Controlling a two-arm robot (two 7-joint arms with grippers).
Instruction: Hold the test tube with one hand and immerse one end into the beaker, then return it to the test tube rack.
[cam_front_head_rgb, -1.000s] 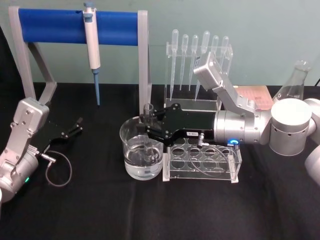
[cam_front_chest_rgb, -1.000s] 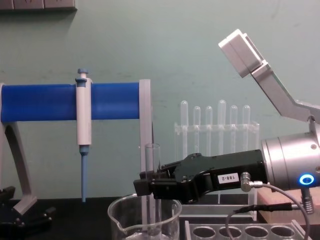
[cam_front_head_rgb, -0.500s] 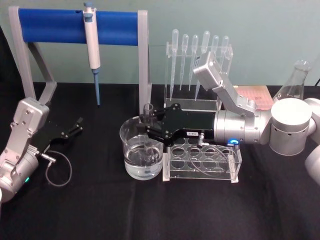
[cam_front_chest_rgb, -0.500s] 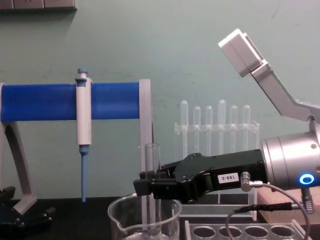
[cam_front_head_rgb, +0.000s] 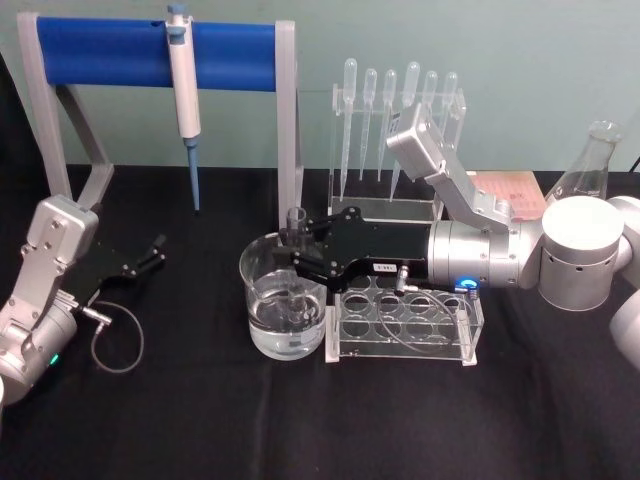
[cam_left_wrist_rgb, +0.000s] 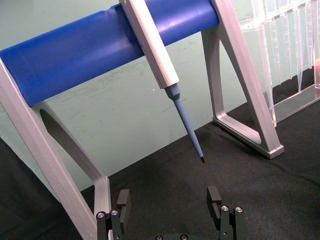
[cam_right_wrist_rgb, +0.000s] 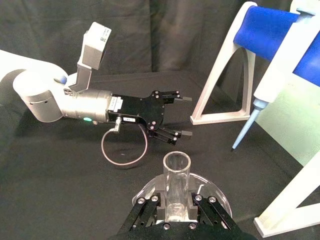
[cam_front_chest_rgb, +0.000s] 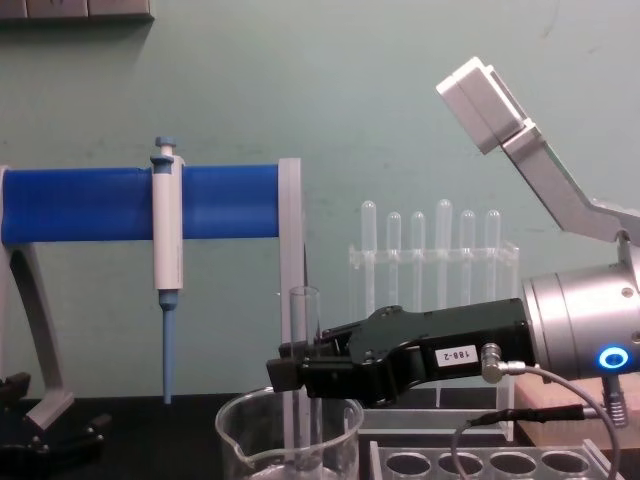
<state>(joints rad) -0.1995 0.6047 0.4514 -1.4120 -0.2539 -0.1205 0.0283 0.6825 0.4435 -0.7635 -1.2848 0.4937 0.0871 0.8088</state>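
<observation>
Resting at the far left of the table (cam_front_head_rgb: 200, 420), the left gripper (cam_front_head_rgb: 152, 252) lies parked with its fingers spread and nothing between them, well apart from the work, which fits a job meant for one arm. Behind it a white pipettor (cam_front_head_rgb: 183, 80) hangs from a blue bar (cam_front_head_rgb: 100, 52), clear of the action. Near the middle stands the beaker (cam_front_head_rgb: 262, 300), partly filled with clear liquid, and the test tube (cam_front_chest_rgb: 303, 330) stands inside it. The right gripper (cam_front_chest_rgb: 300, 375) reaches in level from the right and is clamped on the tube just above the beaker's rim. That grip point looks chosen so the lower length hangs free to dip while the fingers stay dry. The tube's long axis is upright, with the open rim pointing up above the gripper and the round bottom pointing down, seemingly into the liquid. Touching or just beside the beaker on its right sits the clear rack (cam_front_head_rgb: 400, 320), its holes empty and facing up, so the return looks like a short lift and sideways carry. Plastic pipettes (cam_front_head_rgb: 395, 100) stand behind, and a flask (cam_front_head_rgb: 590, 165) stands at the far right
</observation>
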